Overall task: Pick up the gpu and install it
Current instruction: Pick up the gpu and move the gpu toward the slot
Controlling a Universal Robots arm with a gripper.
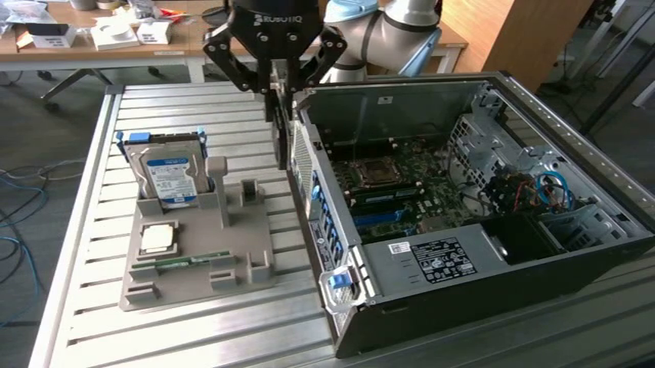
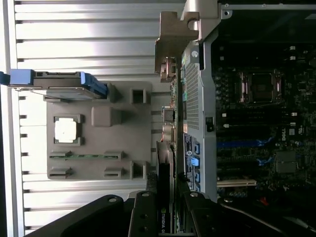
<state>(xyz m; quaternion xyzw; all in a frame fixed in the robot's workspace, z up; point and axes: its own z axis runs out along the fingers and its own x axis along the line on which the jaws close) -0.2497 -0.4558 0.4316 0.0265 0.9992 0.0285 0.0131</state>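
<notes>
My gripper [image 1: 284,86] hangs above the slatted table, shut on the gpu [image 1: 281,138]. The card hangs edge-on, straight down from the fingers. It is just outside the rear panel of the open computer case [image 1: 338,230], on the exterior view's left of it. In the wrist view the gpu [image 2: 166,187] runs edge-on between my two black fingers [image 2: 143,215], and its pale metal bracket [image 2: 173,39] is at the far end, close beside the case's perforated rear wall [image 2: 192,98]. The motherboard [image 1: 404,188] lies exposed inside the case.
A grey holder tray [image 1: 199,253] lies on the exterior view's left of the case. It carries a hard drive in a blue frame [image 1: 169,172], a square processor [image 1: 156,238] and a narrow green memory strip [image 1: 179,262]. A cluttered desk [image 1: 103,38] stands behind the table.
</notes>
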